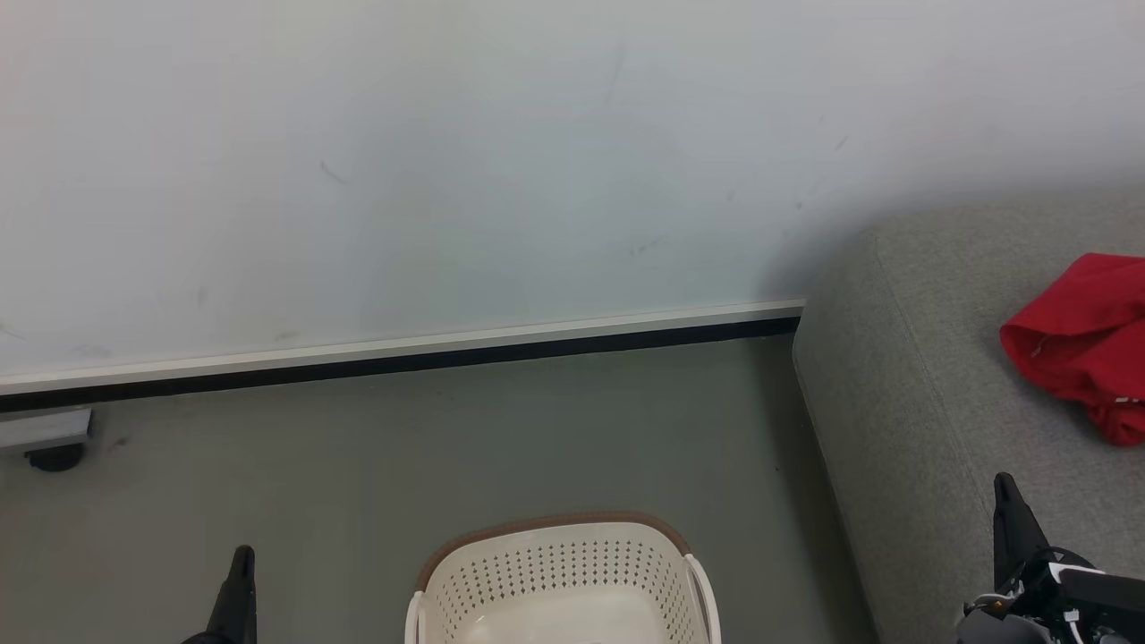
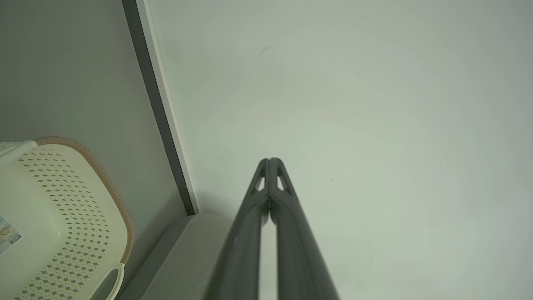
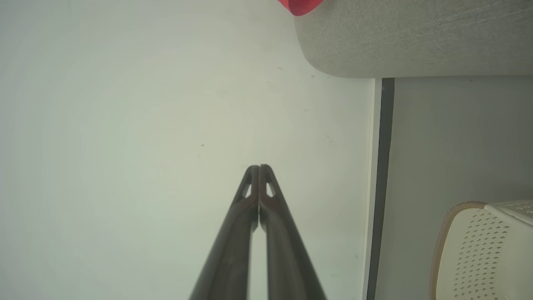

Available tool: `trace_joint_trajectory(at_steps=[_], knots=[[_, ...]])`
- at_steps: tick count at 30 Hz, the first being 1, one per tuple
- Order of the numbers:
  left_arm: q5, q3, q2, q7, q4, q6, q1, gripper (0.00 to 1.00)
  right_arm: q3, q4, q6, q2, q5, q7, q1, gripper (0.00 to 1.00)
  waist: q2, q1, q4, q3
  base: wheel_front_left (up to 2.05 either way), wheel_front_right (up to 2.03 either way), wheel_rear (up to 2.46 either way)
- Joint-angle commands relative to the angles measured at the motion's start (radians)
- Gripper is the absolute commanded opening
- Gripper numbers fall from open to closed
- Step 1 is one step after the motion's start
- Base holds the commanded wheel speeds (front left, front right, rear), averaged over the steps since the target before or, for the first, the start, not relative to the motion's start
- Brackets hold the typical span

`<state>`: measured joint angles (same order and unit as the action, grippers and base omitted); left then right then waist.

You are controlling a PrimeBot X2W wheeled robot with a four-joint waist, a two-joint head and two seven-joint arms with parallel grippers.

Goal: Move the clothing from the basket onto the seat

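Observation:
Red clothing (image 1: 1082, 344) lies crumpled on the grey seat (image 1: 903, 402) at the right edge of the head view; a red corner of the clothing (image 3: 300, 6) also peeks over the seat (image 3: 416, 37) in the right wrist view. The cream basket (image 1: 559, 581) with a brown rim stands on the floor at bottom centre, and the visible part of its inside holds no fabric. The basket (image 2: 62, 225) appears at the left of the left wrist view, and the basket (image 3: 483, 250) sits at the lower right of the right wrist view. My left gripper (image 2: 270, 160) is shut on nothing, left of the basket. My right gripper (image 3: 259, 167) is shut and empty, over the seat's front.
A white wall (image 1: 447, 161) with a pale and black skirting (image 1: 402, 353) runs behind the grey-green floor (image 1: 447, 447). A grey metal foot with a black caster (image 1: 49, 443) sits at the far left by the wall.

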<state>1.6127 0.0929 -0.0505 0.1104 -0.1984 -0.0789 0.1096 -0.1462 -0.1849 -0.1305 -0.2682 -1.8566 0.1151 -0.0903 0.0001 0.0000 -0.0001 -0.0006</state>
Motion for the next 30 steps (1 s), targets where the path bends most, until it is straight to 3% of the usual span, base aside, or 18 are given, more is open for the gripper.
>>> trace_joint_trajectory(at_steps=[1, 30], knots=[[0.002, 0.005, 0.001, 0.003, -0.004, -0.006, 0.01, 0.0, -0.003, 0.001, 0.0, -0.008, -0.003, 0.004, 0.001, 0.0, -0.0001, 0.0, 0.0, 0.0, 0.0, 0.0, 0.0], [0.002, 0.005, 0.001, 0.003, -0.003, -0.006, 0.01, 0.0, -0.014, 0.004, 0.0, -0.016, -0.013, 0.013, 0.0, 0.0, -0.0001, 0.0, 0.0, 0.0, 0.0, 0.0, 0.0]])
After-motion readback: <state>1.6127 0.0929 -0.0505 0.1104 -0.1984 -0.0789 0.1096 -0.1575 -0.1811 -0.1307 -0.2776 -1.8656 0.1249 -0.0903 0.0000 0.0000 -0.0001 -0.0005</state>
